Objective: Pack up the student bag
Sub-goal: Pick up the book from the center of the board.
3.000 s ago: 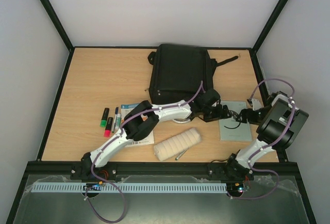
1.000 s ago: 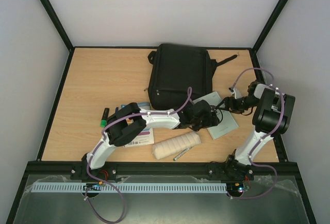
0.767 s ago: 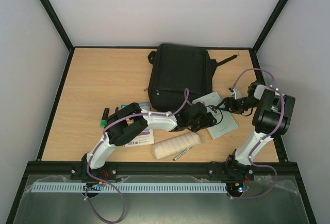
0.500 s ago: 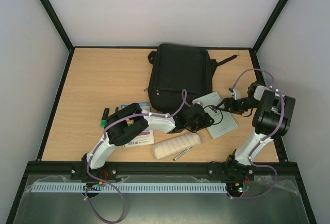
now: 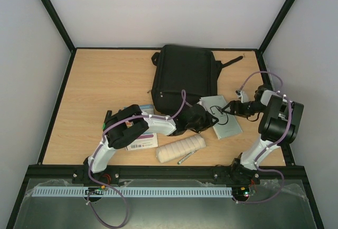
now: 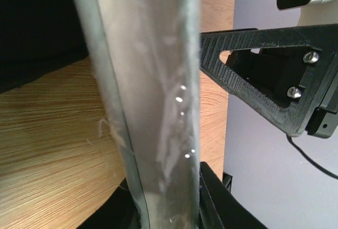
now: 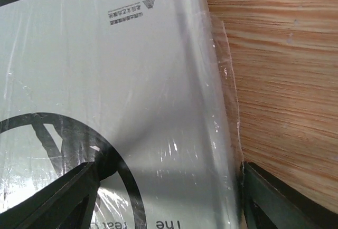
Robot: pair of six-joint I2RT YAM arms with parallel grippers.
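Observation:
The black student bag [image 5: 185, 76] lies flat at the back of the table. In front of its right corner rests a grey shrink-wrapped book [image 5: 224, 117]. My left gripper [image 5: 205, 122] is shut on the book's left edge. In the left wrist view that edge [image 6: 153, 97] runs upright between the black fingers [image 6: 216, 197]. My right gripper [image 5: 228, 108] hovers open over the book's far right part. Its fingers [image 7: 63, 197] straddle the grey cover [image 7: 121, 81], which carries a black ring print.
A cream rolled cloth [image 5: 182, 148] and a pen [image 5: 185, 158] lie near the front edge. A blue-and-white packet [image 5: 141, 140] and markers [image 5: 108, 121] sit under the left arm. The bag's strap [image 5: 232, 61] trails to the right.
My left gripper has closed onto the book's edge. The book has turned and shifted a little toward the bag. The right gripper stays over it and has closed slightly.

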